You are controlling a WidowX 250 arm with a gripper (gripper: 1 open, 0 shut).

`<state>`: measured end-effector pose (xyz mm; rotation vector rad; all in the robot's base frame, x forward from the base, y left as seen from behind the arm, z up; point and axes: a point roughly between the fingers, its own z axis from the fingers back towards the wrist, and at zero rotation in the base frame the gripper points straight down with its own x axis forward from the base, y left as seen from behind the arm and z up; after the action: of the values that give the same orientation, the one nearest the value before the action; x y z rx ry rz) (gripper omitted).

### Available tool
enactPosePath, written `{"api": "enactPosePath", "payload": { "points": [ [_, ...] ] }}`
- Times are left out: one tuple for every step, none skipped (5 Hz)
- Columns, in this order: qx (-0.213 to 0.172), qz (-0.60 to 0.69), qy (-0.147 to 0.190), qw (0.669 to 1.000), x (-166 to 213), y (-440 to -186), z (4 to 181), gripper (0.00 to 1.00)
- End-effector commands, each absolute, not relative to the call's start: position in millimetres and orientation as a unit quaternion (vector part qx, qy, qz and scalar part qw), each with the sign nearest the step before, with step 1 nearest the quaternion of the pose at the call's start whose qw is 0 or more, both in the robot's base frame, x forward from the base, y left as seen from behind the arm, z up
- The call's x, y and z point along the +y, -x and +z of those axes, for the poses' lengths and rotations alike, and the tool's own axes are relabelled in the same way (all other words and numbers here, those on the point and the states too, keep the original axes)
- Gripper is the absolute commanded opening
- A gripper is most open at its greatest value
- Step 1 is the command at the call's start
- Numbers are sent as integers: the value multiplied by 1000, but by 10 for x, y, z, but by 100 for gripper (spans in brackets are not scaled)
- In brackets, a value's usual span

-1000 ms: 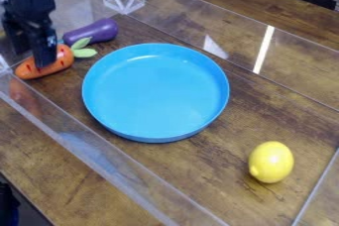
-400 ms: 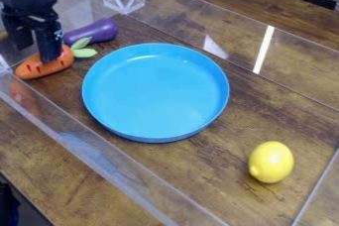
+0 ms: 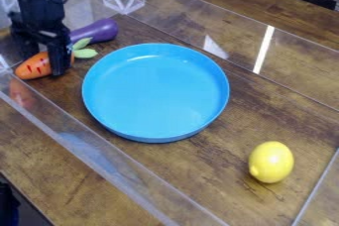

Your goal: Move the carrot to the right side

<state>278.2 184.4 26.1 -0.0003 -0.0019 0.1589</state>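
carrot (image 3: 32, 66): small orange toy, stubby; only its left part and green leafy top show, the rest is hidden behind the tool
carrot place: far left of the desk (image 3: 172, 185), well apart from the desk's right side, just left of the blue plate (image 3: 155, 91) and in front of the purple eggplant (image 3: 90, 32)
carrot axis: seems to lie flat, long axis roughly left to right across the view; the tip is the left end, and the tool covers the middle
tool (image 3: 50, 63): black, pointing straight down over the carrot, its two fingers spread wide apart
tool fingers (image 3: 59, 61): low, reaching down about the carrot's right half; whether they touch the toy cannot be told from this view
tool hold: nothing clamped; the carrot rests on the desk
eggplant: purple, lying behind the tool
plate: round, light blue, shallow, in the middle of the desk, nothing in it
lemon (image 3: 271, 162): yellow toy, lower right of the desk, well apart from the plate and the carrot
desk surface: dark wood planks inside clear upright walls with bright glare streaks at upper right
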Motion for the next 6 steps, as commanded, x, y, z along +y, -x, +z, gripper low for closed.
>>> {"api": "enactPosePath", "payload": {
  "points": [
    [-30,107,-18,994,1938,-2888,387,0],
    [-36,135,-18,990,1860,-2881,497,0],
    [-47,149,-15,988,1761,-2836,711,0],
    [-67,164,-2,984,1613,-2778,1052,0],
    [-80,183,12,980,1446,-2685,1345,0],
    [-93,184,24,978,1315,-2722,1450,0]
  ]
}}
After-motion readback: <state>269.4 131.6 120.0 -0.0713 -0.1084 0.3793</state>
